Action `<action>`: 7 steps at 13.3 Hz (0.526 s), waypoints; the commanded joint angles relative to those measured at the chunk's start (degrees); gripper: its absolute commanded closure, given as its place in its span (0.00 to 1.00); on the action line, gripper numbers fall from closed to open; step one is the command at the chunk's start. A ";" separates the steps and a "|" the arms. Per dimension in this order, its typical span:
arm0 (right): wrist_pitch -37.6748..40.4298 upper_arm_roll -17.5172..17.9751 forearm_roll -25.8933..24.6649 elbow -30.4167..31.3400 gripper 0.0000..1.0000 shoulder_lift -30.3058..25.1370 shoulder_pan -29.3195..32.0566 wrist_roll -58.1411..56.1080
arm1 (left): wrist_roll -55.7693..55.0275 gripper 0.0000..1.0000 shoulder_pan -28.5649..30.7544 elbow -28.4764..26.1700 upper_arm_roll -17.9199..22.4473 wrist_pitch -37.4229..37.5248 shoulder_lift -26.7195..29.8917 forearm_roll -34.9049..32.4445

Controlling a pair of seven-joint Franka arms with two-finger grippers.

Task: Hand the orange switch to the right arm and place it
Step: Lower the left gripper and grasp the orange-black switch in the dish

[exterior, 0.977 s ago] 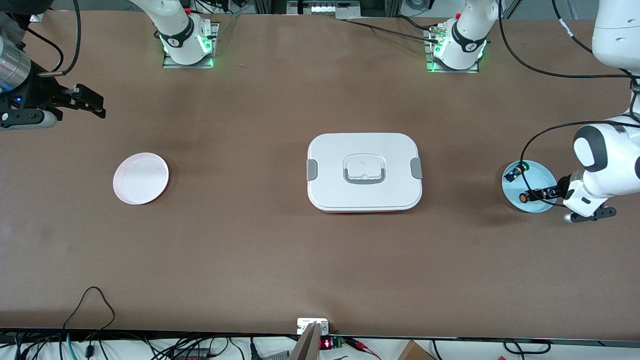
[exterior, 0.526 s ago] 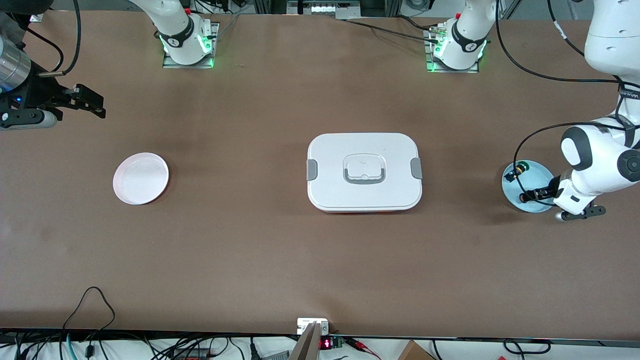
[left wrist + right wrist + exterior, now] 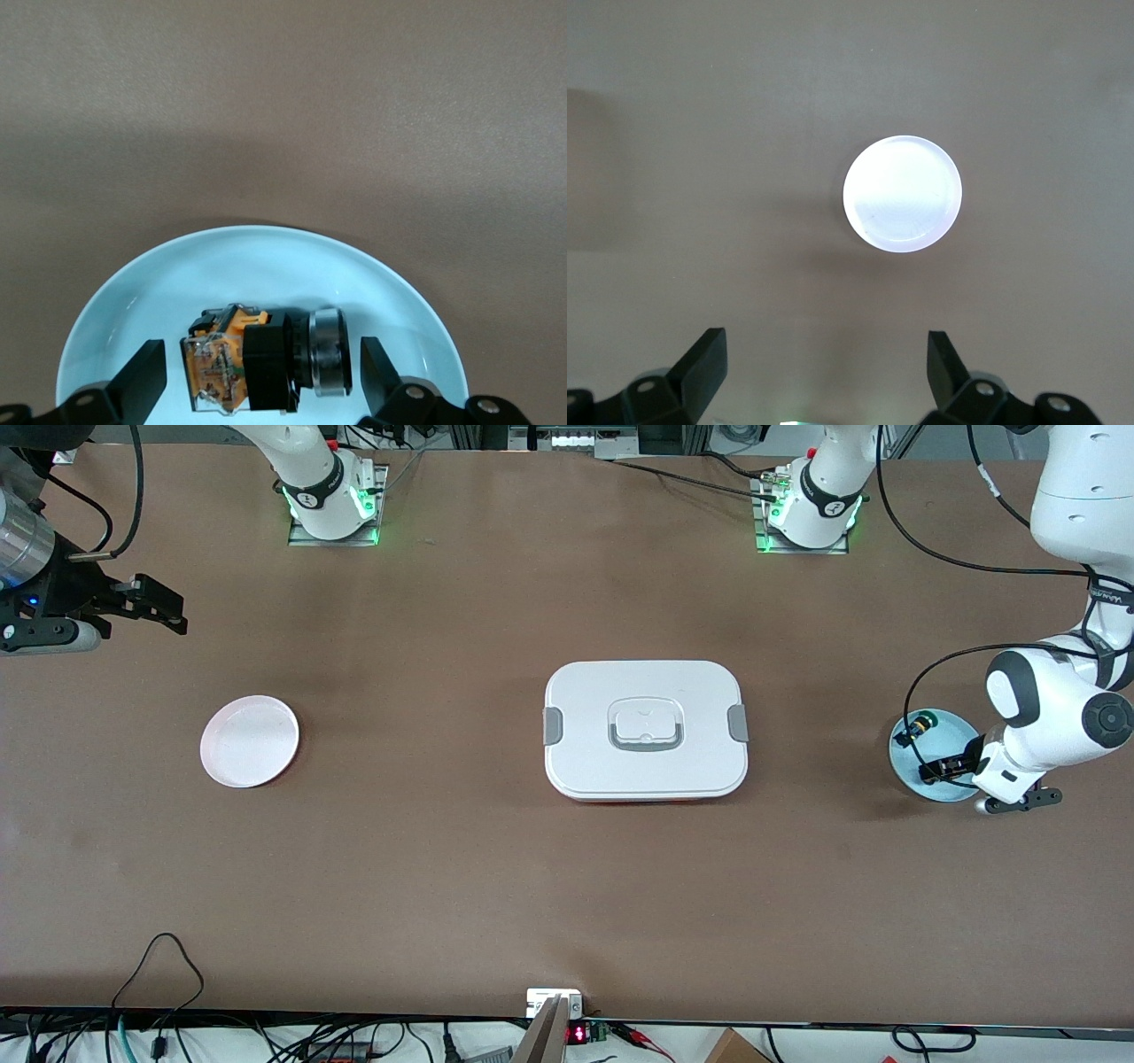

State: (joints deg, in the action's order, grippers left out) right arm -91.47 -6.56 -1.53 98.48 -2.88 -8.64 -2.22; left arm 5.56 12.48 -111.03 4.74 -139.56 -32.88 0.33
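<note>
Your left end effector point(image 3: 257, 381) is down at the light blue dish point(image 3: 266, 257), fingers point(image 3: 142, 376) apart and straddling the orange switch point(image 3: 266, 359), not yet clamped. The switch lies on its side in the dish, long axis running across the gap from finger to finger, so closing would likely squeeze it end to end. The dish is smooth and shallow, so expect sliding. The green-faced button point(image 3: 917, 729) sits in the same dish, apart from the grasp. The right end effector point(image 3: 155, 607) waits open in the air near the white plate point(image 3: 249, 740), well apart from the switch, the lidded box point(image 3: 645, 729) between.
</note>
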 commanded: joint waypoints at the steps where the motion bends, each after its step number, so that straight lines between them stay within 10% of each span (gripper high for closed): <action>1: 0.59 0.06 -0.14 -0.57 0.00 -0.19 -0.14 0.55 | 1.56 0.39 0.52 -0.33 -0.44 -0.89 -0.25 1.08; 3: 0.59 0.06 -0.14 -0.57 0.00 -0.19 -0.14 0.55 | 1.73 0.50 0.70 0.11 -0.44 -0.89 -0.34 1.16; 5: 0.68 0.06 -0.14 -0.57 0.00 -0.19 -0.14 0.55 | 2.43 0.85 0.96 0.20 -0.53 -0.10 0.00 1.08; 7: 0.68 0.06 -0.14 -0.57 0.00 -0.19 -0.14 0.55 | 2.87 0.85 1.05 0.28 -0.53 0.08 0.01 1.08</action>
State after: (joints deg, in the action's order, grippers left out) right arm -91.47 -6.56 -1.53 98.48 -2.88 -8.65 -2.22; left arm 6.17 12.78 -111.00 4.71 -139.65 -32.86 0.33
